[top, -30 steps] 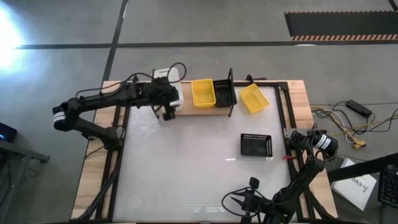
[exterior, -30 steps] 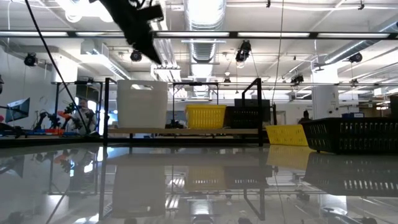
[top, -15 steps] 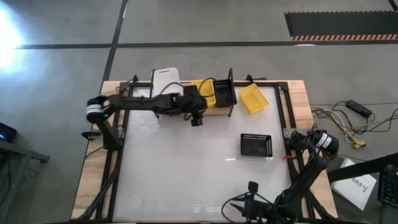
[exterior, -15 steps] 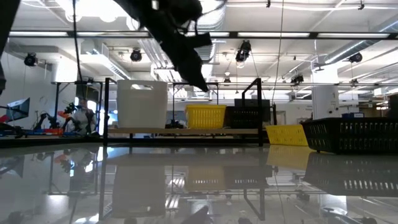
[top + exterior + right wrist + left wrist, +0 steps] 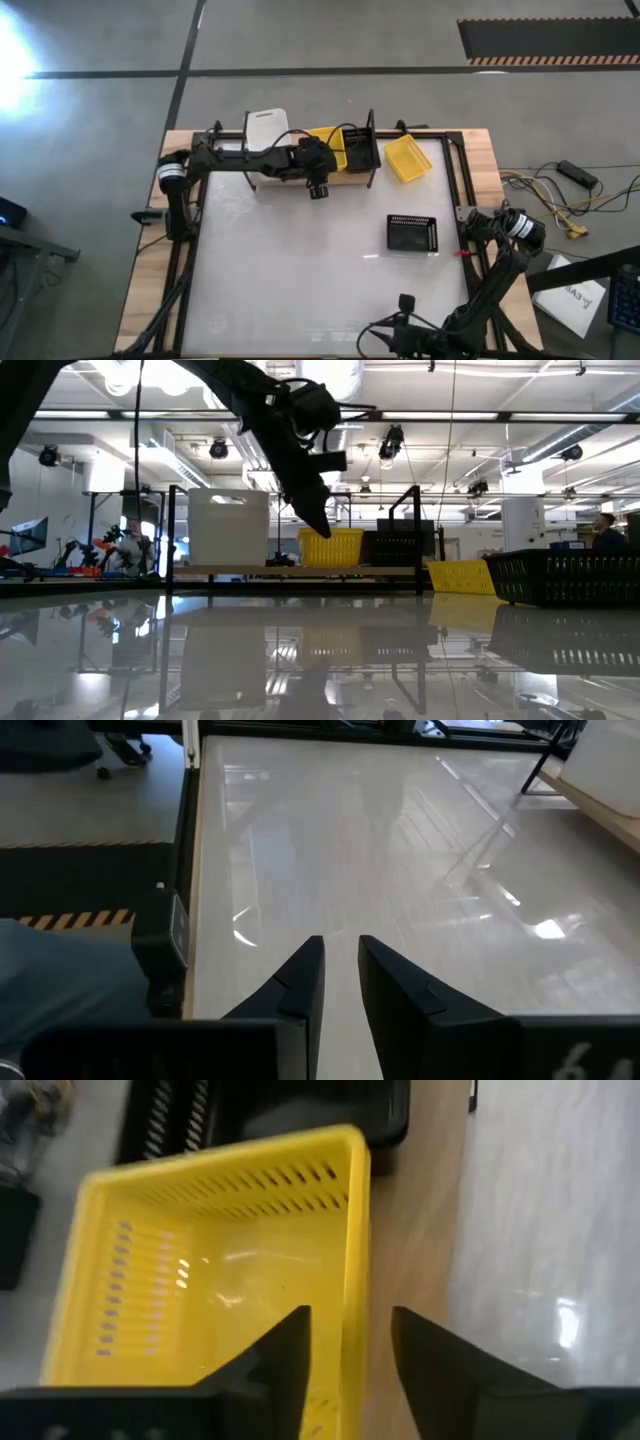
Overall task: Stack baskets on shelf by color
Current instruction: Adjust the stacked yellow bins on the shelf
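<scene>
Yellow basket [image 5: 215,1270] wall sits between open left tool [image 5: 348,1348].

Grey concrete floor [image 5: 100,150], striped mat [image 5: 545,42], ceiling ducts [image 5: 330,420].

Around your white tabletop [image 5: 300,280] you have grey concrete floor. Off the tabletop's right edge lies a tangle of cables [image 5: 560,195]; beyond its far right corner a black mat with striped edging [image 5: 545,40] lies.

Little legible text showing anywhere; white sheet [image 5: 583,300] lying on the floor far right is carrying print.
</scene>
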You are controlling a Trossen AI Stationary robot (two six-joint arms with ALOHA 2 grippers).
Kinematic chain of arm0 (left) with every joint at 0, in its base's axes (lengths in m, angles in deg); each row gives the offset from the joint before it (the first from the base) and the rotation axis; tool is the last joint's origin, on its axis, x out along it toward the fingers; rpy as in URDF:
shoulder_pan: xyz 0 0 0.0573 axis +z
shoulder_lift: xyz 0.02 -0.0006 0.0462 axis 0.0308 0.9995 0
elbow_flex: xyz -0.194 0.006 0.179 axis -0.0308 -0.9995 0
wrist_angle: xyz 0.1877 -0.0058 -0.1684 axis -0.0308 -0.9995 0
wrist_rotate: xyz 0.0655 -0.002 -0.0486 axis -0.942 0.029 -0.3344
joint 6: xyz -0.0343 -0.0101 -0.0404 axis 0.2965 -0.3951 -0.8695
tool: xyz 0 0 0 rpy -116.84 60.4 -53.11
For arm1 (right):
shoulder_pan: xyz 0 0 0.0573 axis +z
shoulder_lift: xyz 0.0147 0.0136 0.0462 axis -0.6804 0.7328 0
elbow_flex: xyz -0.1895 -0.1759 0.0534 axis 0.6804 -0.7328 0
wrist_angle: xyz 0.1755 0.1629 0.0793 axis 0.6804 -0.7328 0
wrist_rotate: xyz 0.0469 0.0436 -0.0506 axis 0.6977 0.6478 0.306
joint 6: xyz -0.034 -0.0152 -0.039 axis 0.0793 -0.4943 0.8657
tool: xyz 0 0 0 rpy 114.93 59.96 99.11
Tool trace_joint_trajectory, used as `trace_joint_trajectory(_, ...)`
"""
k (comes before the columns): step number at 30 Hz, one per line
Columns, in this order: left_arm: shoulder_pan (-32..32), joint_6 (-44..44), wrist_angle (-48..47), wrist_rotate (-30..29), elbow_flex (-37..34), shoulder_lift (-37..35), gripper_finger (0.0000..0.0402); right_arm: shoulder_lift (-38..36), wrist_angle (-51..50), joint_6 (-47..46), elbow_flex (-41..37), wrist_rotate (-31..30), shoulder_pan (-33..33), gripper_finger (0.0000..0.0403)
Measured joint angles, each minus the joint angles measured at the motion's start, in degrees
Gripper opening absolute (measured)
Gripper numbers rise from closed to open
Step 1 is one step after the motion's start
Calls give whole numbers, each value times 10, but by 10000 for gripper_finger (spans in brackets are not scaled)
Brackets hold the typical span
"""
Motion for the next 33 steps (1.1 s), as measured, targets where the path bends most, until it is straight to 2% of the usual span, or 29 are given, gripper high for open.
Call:
trace_joint_trajectory(3, 11, -10, 4, 23, -9, 0, 94, 0, 0, 0, 0, 0, 0, 59)
trace_joint_trajectory(10, 12, -14, 6, 24, -11, 0, 58, 0, 1, 1, -1, 0, 2, 59)
trace_joint_trajectory(16, 14, -5, -3, 28, -16, -1, 10, 0, 1, 1, -1, 0, 3, 59)
trace_joint_trajectory(22, 14, -5, -57, 28, -14, -16, 7, 0, 2, 1, -2, 0, 5, 59)
trace_joint_trajectory(30, 16, -5, -86, 21, -15, -47, 7, 1, 3, 1, -2, 0, 5, 59)
trace_joint_trajectory(33, 17, 10, -101, 19, -15, -50, 19, 1, 3, 0, -2, 0, 5, 59)
